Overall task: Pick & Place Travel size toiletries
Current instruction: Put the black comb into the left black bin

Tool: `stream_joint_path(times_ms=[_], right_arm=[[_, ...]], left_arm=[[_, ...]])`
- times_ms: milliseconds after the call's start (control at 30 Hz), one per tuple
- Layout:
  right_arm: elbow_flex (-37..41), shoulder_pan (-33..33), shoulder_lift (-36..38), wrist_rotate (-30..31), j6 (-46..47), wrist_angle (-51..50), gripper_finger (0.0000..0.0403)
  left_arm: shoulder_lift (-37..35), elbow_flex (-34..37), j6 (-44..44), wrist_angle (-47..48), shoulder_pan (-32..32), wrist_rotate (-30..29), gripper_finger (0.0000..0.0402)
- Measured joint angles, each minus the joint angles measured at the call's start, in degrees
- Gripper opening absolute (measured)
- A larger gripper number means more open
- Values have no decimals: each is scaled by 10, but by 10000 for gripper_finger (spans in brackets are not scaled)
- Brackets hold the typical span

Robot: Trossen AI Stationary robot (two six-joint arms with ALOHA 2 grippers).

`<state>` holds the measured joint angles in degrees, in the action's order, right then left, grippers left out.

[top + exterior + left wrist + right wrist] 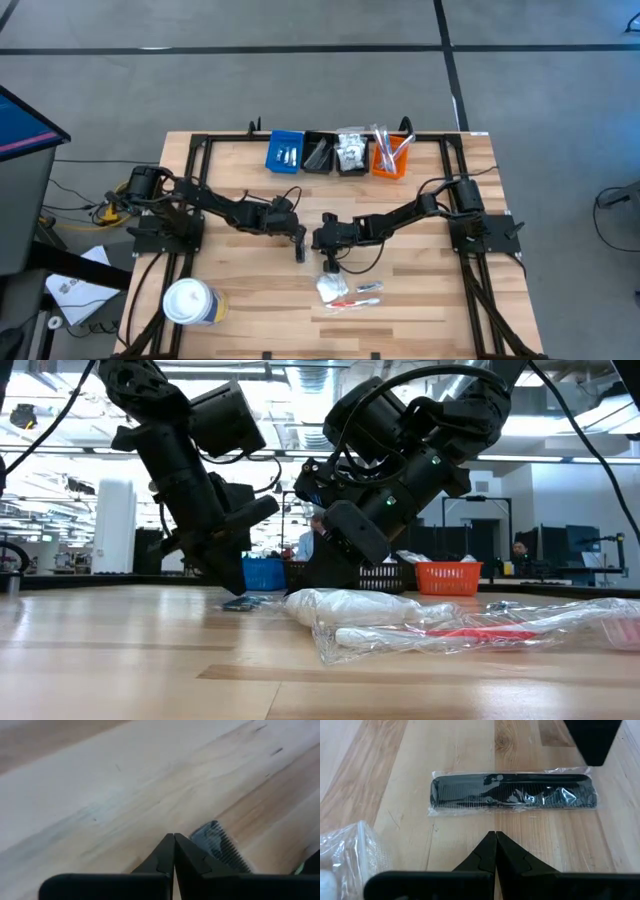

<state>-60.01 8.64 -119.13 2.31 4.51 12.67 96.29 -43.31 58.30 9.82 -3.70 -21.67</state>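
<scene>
Left gripper (300, 250) is clenched w/ nothing in it, tips down by the desk (240, 290) mid-area, right at one end of the wrapped black comb (512, 793). Right gripper (325, 240) also clenched and empty, just across the comb. Nearer the front edge: white sachet (331, 289) and a red toothbrush stick (350, 303) in clear plastic. Back edge has blue bin (285, 151), black bins (334, 153), orange bin (391, 157) w/ more toiletries.

No legible text, seemingly, anywhere.
</scene>
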Motion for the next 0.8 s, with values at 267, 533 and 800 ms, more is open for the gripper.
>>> stream_joint_path(times_ms=[267, 533, 800], right_arm=[[0, 0, 0, 0, -4, 0, 0], [0, 0, 0, -1, 6, 0, 0], [4, -16, -1, -104, 68, 40, 0]], left_arm=[[-24, 0, 39, -15, -33, 1, 1], [-16, 0, 116, -26, -89, 11, 1], [-11, 0, 123, -31, -97, 10, 1]])
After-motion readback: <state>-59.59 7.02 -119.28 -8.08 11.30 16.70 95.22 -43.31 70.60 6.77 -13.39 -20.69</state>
